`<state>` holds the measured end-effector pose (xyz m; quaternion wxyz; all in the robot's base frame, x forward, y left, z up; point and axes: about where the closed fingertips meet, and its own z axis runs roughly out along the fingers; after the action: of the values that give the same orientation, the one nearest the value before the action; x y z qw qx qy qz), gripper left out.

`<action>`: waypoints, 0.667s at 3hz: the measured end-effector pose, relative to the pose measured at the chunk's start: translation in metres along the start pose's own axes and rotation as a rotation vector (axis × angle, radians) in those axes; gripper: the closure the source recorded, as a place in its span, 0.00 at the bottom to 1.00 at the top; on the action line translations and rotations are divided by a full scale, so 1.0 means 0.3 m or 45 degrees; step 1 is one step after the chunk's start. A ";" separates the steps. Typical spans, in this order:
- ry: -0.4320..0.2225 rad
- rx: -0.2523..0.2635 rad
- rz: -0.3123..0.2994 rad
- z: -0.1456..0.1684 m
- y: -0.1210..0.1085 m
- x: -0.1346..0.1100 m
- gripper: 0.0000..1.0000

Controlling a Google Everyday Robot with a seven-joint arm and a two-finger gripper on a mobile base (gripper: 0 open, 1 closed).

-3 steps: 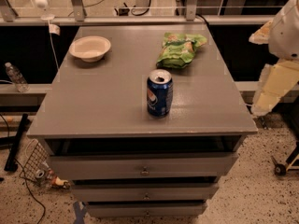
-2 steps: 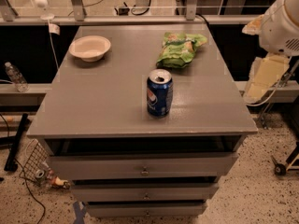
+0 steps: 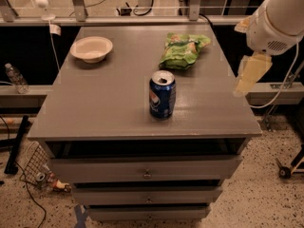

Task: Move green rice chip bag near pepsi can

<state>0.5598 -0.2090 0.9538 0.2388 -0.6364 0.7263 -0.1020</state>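
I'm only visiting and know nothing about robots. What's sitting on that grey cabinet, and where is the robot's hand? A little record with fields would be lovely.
surface: grey cabinet top, drawers below
green rice chip bag: lying flat, back right of the top
pepsi can: upright, front centre, in front of the bag and apart from it
white bowl: back left, apart from both
gripper: in the air beyond the right edge of the top, touching nothing
task status: bag not yet picked up
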 end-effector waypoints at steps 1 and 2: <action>-0.058 0.093 -0.146 0.106 -0.099 -0.056 0.00; -0.094 0.181 -0.306 0.207 -0.193 -0.127 0.00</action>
<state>0.6428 -0.1721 0.9346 0.2959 -0.7037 0.6264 -0.1575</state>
